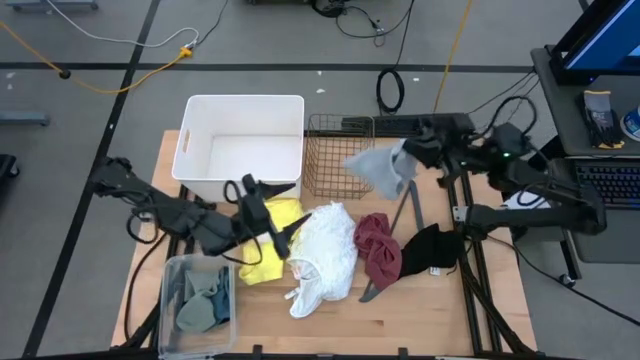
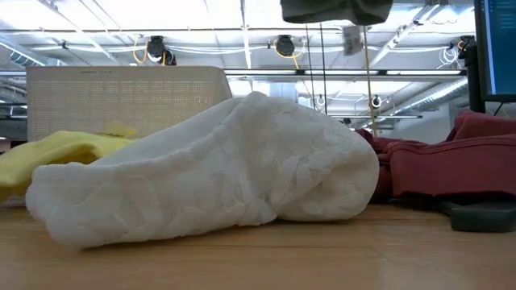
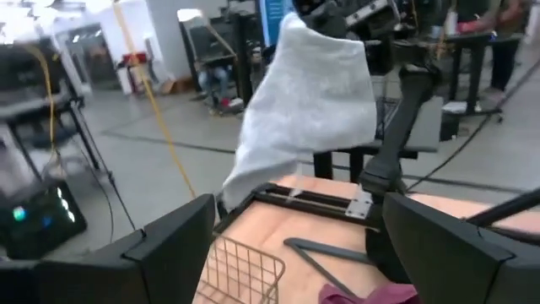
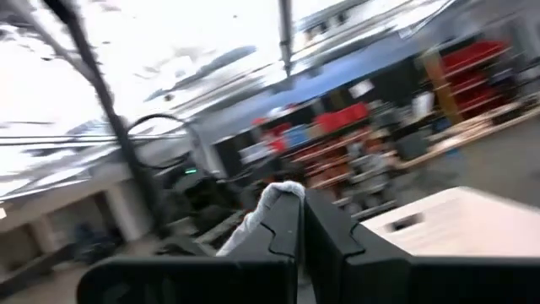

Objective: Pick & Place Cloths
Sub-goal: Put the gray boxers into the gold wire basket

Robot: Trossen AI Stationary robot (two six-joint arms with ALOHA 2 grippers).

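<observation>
High view gives you the layout, so take the wire basket (image 1: 338, 153) as your marker: the right gripper (image 1: 407, 155) is in the air just to the basket's right, and its fingers are pinched together on a grey cloth (image 1: 378, 170) that hangs down over the basket's right edge, clear of the table (image 1: 400, 310). In the right wrist view you see those two dark fingers pressed flat against each other with a bit of pale fabric (image 4: 268, 205) poking out past them. In front of the basket lies the white cloth (image 1: 325, 255), with the yellow cloth (image 1: 268, 250) on its left and the maroon cloth (image 1: 377, 248) on its right, then the black cloth (image 1: 432, 250) farther right. The left gripper (image 1: 268, 212) sits to the basket's front-left, over the yellow cloth, with its fingers spread apart and nothing between them. The white bin (image 1: 242, 150) stands just left of the basket, and a clear tub (image 1: 198, 300) with grey-green cloths (image 1: 200, 305) sits well to the front-left
</observation>
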